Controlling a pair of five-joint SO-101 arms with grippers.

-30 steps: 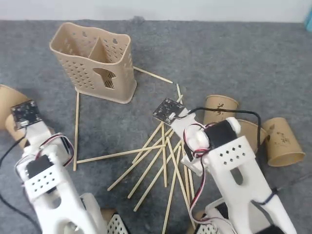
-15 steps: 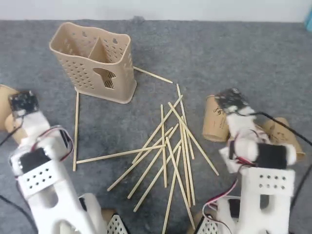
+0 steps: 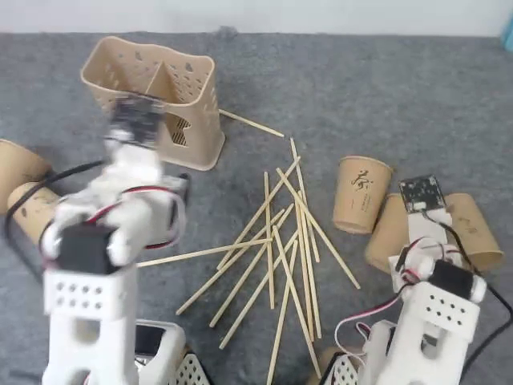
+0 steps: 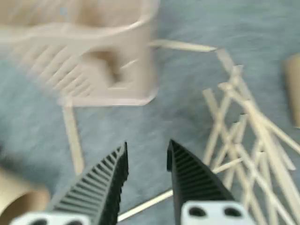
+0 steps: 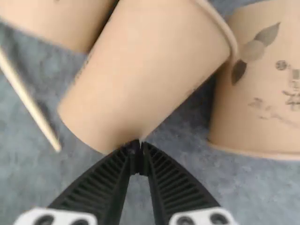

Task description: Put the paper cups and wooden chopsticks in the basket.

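Chopsticks (image 3: 269,241) lie unpicked, basket (image 3: 200,140) at eleven o'clock; our left gripper (image 4: 147,145) half-open, right gripper (image 5: 139,146) closed, both empty; we must grasp next.

We've got the pincer (image 5: 139,154) pinched together, tips right at the base of a cup (image 5: 145,70) lying on its side. A printed cup (image 5: 262,93) sits just beside it, a third cup (image 5: 51,21) is further ahead, and a chopstick (image 5: 28,101) lies on the grey mat (image 5: 28,178).
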